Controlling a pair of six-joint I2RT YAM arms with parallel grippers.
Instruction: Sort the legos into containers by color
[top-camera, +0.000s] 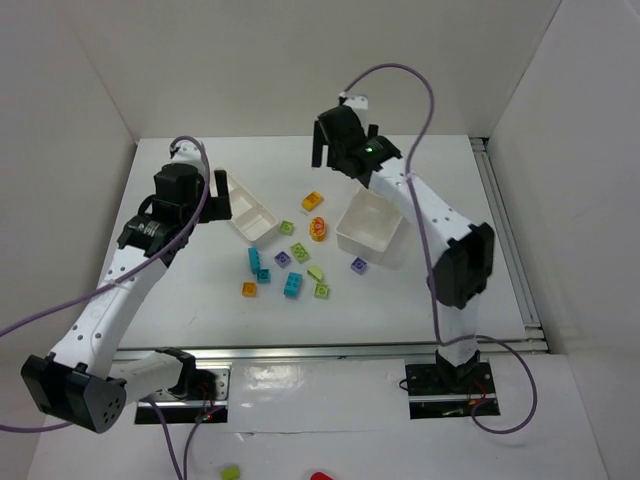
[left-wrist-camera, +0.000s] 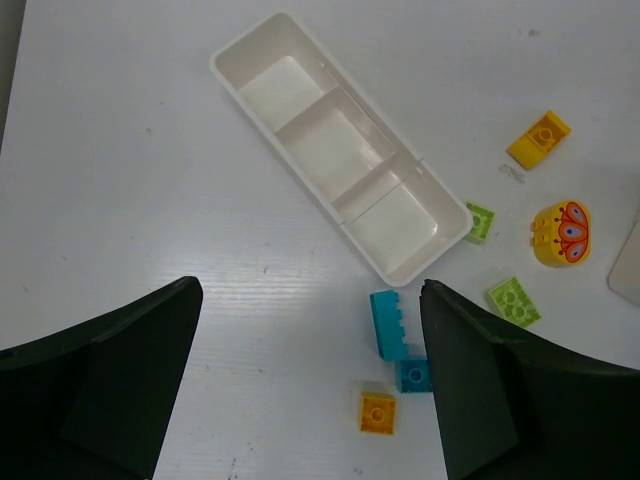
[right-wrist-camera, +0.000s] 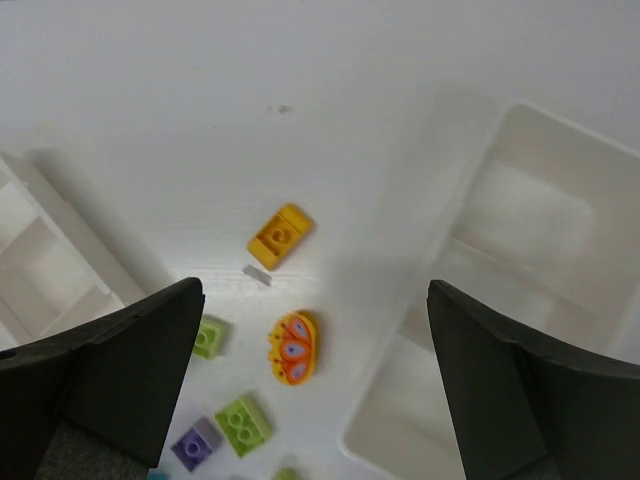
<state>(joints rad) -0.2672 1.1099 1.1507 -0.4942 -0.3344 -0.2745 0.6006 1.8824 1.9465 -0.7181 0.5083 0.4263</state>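
Left gripper (left-wrist-camera: 308, 320) and right gripper (right-wrist-camera: 315, 295) both spread wide, nothing held, each hanging above the far half of the worktop (top-camera: 180, 300). Legos (top-camera: 291, 284) lie loose mid-worktop on the bare surface, scattered between and on the near side of two white trays. Three-section tray (top-camera: 262, 215) sits left of centre, another right of centre.
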